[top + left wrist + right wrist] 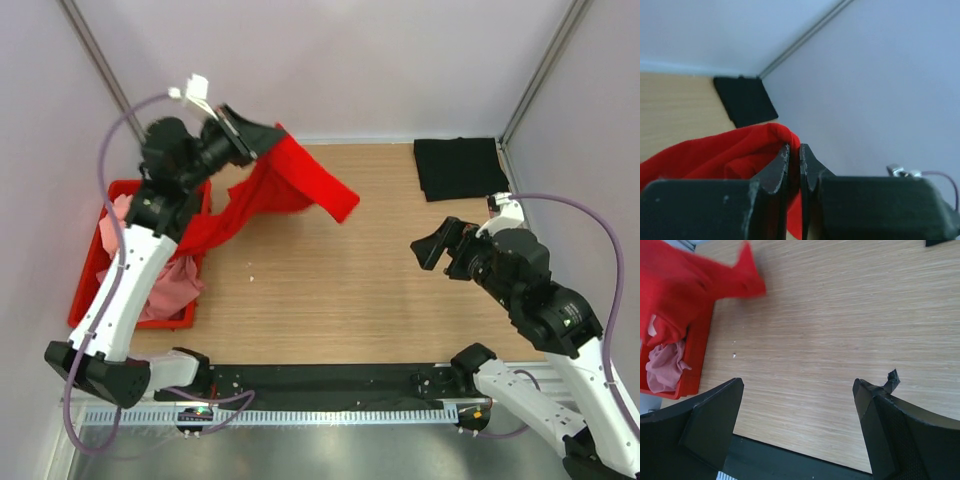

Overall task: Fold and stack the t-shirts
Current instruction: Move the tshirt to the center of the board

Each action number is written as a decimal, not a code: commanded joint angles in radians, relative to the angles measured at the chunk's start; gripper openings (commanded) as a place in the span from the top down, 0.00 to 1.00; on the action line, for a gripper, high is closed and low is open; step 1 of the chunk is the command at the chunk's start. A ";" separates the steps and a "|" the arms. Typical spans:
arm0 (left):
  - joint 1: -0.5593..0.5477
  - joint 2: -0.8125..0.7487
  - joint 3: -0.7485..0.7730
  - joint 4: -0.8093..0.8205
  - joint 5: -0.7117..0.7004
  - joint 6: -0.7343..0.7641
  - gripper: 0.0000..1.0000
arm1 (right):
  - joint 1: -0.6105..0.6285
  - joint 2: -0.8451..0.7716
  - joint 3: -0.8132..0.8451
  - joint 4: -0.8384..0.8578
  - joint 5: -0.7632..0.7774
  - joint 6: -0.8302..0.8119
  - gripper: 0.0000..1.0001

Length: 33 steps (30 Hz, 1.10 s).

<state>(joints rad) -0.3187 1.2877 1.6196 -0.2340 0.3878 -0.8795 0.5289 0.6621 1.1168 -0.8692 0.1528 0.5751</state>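
My left gripper (262, 138) is shut on the bright red t-shirt (285, 183) and holds it up above the table's far left; the cloth trails down into the crate. In the left wrist view the red t-shirt (720, 155) bulges out from my pinched left gripper (794, 148). A folded black t-shirt (461, 167) lies flat at the far right corner; it also shows in the left wrist view (745, 101). Pink t-shirts (170, 285) lie bunched in the crate. My right gripper (428, 246) is open and empty over the right side of the table, seen wide open in the right wrist view (797, 387).
A red plastic crate (88, 290) stands at the left edge of the wooden table (330, 290); it also shows in the right wrist view (695, 365). White walls close in the back and sides. A black rail (330, 385) runs along the near edge.
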 commanded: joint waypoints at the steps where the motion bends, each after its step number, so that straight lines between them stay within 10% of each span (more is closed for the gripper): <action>1: -0.094 -0.033 -0.323 0.116 0.042 -0.044 1.00 | 0.005 0.022 -0.015 0.007 0.050 0.008 0.00; 5: -0.311 0.060 -0.588 0.217 0.075 -0.062 1.00 | 0.003 0.060 -0.063 0.033 0.048 0.025 0.00; 13: -0.629 0.278 -0.603 0.446 0.094 -0.101 1.00 | 0.005 0.165 -0.129 0.067 -0.021 0.085 0.02; 29: -0.640 0.671 0.163 0.332 0.140 -0.067 1.00 | 0.005 -0.111 -0.012 -0.017 0.143 0.144 0.02; 33: -0.577 0.606 0.045 0.205 0.047 -0.016 0.71 | 0.005 -0.068 -0.018 -0.048 0.134 0.134 0.02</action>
<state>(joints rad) -0.9501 1.9541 1.7252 0.0959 0.4767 -0.9390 0.5289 0.5381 1.1034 -0.8948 0.2607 0.7132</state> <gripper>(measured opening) 0.206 0.982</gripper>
